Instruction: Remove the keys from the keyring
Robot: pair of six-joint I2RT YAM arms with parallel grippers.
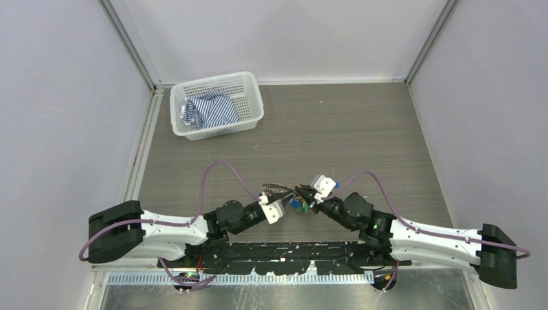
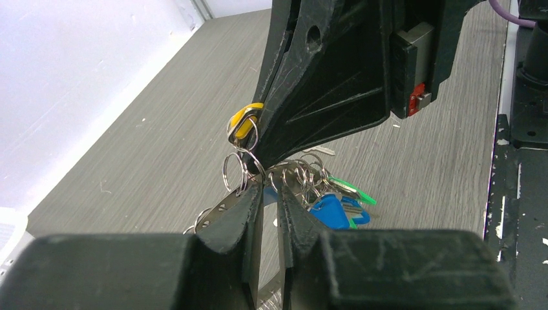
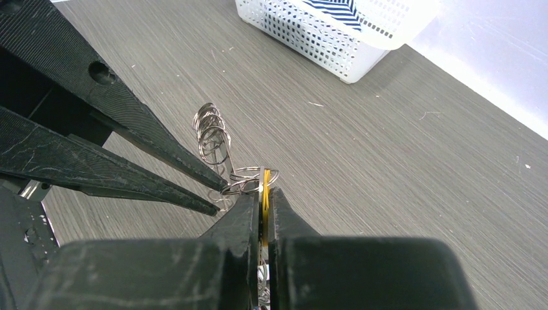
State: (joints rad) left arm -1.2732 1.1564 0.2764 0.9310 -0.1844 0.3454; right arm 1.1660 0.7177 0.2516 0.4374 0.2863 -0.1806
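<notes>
The left tool (image 2: 270,191) is slightly open around the thin silvery metal keyring (image 2: 285,169) above the grey wood counter (image 2: 161,129). The right tool (image 3: 263,197) clamps a small yellow-tagged key (image 3: 265,184). Blue-tagged keys (image 2: 331,210) hang half hidden below.

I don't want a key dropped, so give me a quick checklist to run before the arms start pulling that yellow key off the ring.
1. Right gripper pinching the yellow-tagged key: ok.
2. Left gripper closed on the keyring: not ok, still slightly open.
3. Yellow-tagged key free of the keyring: not ok, linked through its loops.
4. Hanging blue and green tagged keys clear of the table: cannot tell.
5. Basket away from both grippers: ok.
</notes>
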